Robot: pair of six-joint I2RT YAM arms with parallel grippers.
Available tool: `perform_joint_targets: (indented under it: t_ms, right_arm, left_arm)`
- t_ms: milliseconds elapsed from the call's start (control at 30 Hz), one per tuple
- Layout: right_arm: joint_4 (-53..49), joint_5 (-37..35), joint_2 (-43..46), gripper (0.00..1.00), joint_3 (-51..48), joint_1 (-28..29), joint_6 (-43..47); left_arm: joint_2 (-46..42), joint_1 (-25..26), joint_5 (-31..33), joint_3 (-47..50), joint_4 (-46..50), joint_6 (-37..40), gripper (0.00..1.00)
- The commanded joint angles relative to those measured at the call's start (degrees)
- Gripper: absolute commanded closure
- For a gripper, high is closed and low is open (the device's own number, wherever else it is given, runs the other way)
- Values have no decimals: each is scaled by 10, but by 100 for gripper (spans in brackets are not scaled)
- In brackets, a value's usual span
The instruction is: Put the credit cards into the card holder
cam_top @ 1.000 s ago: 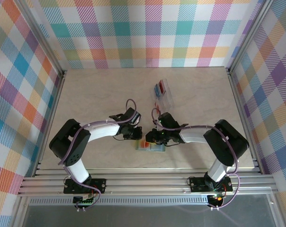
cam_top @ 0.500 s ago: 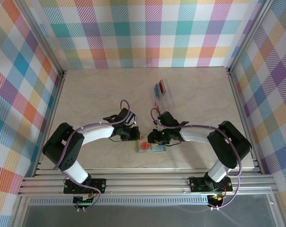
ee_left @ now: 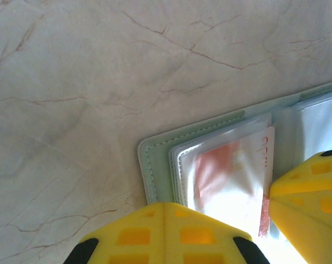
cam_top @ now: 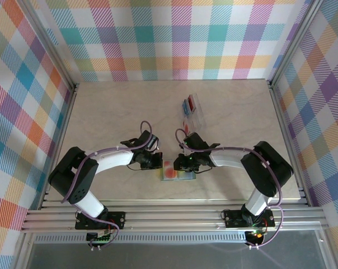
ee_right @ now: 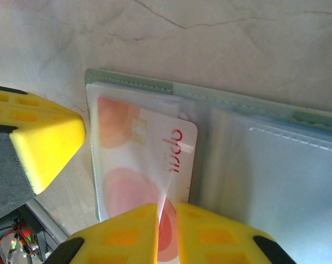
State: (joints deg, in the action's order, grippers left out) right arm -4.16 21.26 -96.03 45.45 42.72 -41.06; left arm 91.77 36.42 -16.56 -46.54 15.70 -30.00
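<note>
Risking a buckled or jammed card [ee_right: 174, 148] if pushed askew, with right gripper [ee_right: 167, 213] part-shut over it, partly inside a pocket [ee_right: 133, 96] of holder [ee_right: 237, 103], and left gripper [ee_left: 163, 212] clenched empty just beside, perhaps not pinning holder against sliding on table [ee_left: 72, 82].

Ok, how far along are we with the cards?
Done: the card holder lies open. In hand: nothing; the right hand is part-shut over the pale card, which is partly inside a pocket; the left hand is shut at the holder's edge. Left: seat it, then the red card and blue card from the clear rack.
</note>
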Motion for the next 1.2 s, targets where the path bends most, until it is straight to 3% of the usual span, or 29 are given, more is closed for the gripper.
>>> perform_joint_targets:
  t_ms: [0, 333, 600, 767, 1167]
  right_arm:
    - [0, 8, -17, 84, 18, 8, 10]
    - [21, 24, -47, 84, 46, 16, 8]
    - [-146, -108, 63, 77, 79, 16, 74]
    - [-217, -196, 88, 73, 93, 16, 97]
    - [-226, -224, 2, 66, 119, 22, 119]
  left_arm:
    - [15, -6, -12, 4, 7, 5, 100]
    - [34, -4, -12, -1, 7, 8, 100]
    - [40, -4, -1, -6, 12, 14, 100]
    - [44, -4, 2, -7, 14, 15, 100]
    - [59, -4, -7, -11, 9, 15, 100]
